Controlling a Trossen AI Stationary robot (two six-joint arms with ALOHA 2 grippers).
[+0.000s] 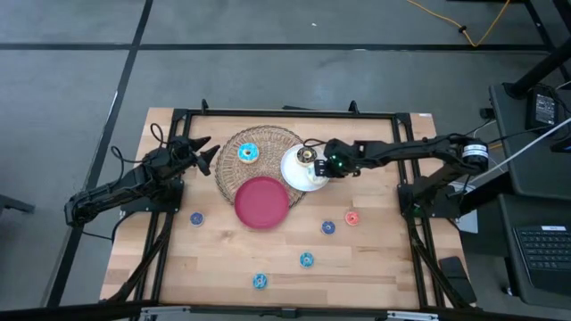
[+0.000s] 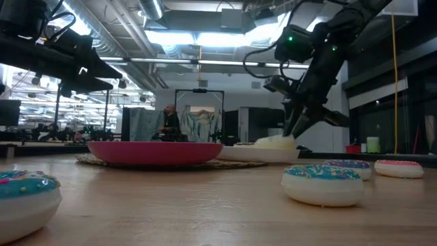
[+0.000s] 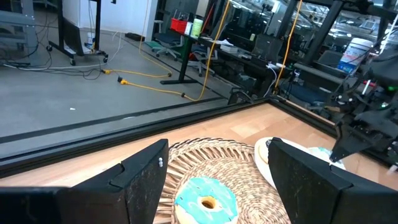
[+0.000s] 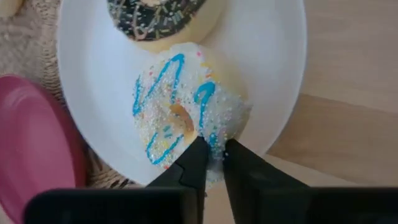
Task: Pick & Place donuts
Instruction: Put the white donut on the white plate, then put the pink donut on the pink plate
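A white-sprinkled donut [image 4: 180, 112] with blue squiggles lies on the white plate [image 4: 273, 74], right beside a chocolate-brown donut [image 4: 155, 18]. My right gripper [image 4: 214, 158] slants down over the plate and is shut on the white donut's rim. A cyan donut [image 1: 248, 152] rests on the wicker mat [image 1: 227, 169]. Several small donuts lie on the bare wood, among them a red one [image 1: 351, 218] and blue ones [image 1: 327, 227] [image 1: 196, 218]. My left gripper [image 3: 217, 180] waits open at the table's left, level, pointing at the mat. My right gripper pinches the white-sprinkled donut's rim [image 4: 214, 140] on the side nearest the plate's edge, between its two fingertips [image 4: 196, 158]. The fingers slant down from the table's right side. The donut rests on the white plate with its iced top up.
A red plate [image 1: 261, 201] lies on the mat's near side, close beside the white plate. More small donuts [image 1: 306, 259] [image 1: 260, 282] sit near the table's front edge. The black frame rails [image 1: 285, 113] run around the table.
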